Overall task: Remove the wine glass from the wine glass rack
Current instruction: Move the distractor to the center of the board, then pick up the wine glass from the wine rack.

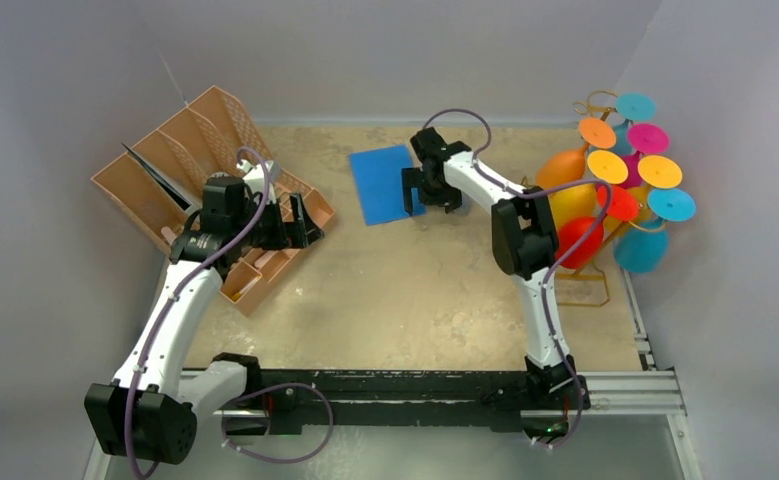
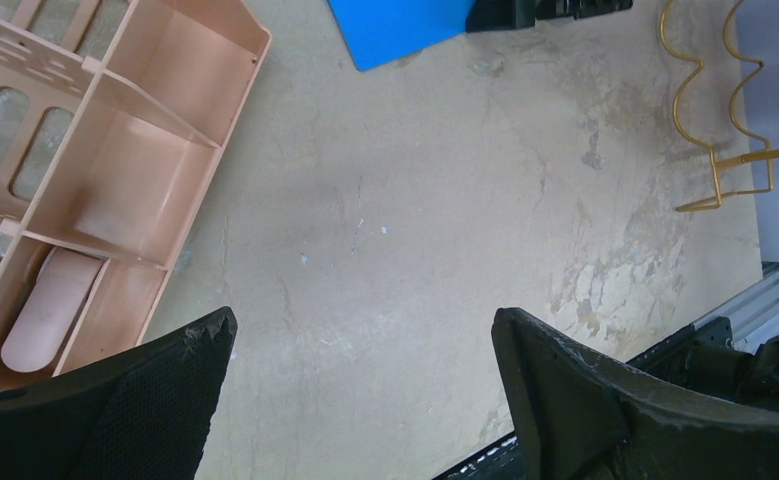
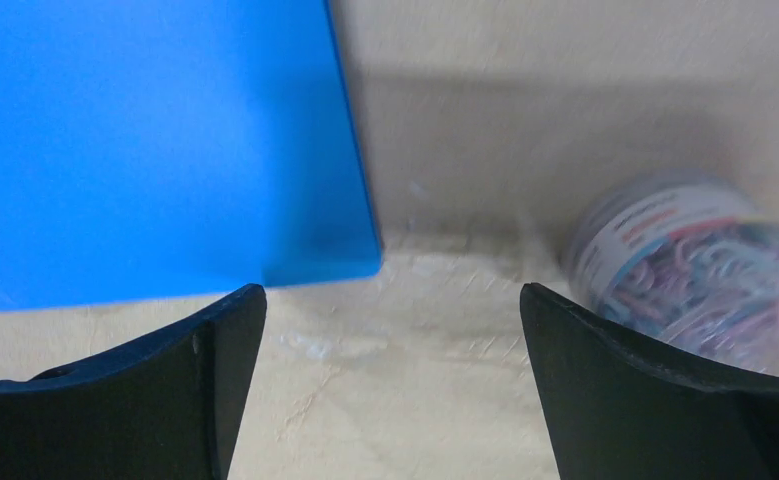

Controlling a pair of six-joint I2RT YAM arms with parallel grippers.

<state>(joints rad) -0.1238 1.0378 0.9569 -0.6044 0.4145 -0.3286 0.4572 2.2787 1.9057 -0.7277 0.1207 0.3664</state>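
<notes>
The gold wire wine glass rack point(image 1: 587, 298) stands at the far right of the table by the wall. Several coloured plastic wine glasses hang on it, bowls toward the arms: an orange one point(image 1: 563, 166), a yellow one point(image 1: 572, 205), a red one point(image 1: 579, 241) and a teal one point(image 1: 640, 251). The rack's wavy base also shows in the left wrist view point(image 2: 722, 130). My right gripper point(image 1: 427, 200) point(image 3: 393, 295) is open and empty, low over the table left of the rack. My left gripper point(image 1: 307, 216) point(image 2: 365, 325) is open and empty, far left.
A brown slotted organizer tray point(image 1: 180, 150) point(image 2: 135, 150) lies at the back left under my left arm. A blue sheet point(image 1: 383, 185) point(image 3: 155, 140) lies flat beside my right gripper. A clear jar of coloured clips point(image 3: 685, 270) lies close by its right finger. A metal rail point(image 1: 615, 385) runs along the near edge.
</notes>
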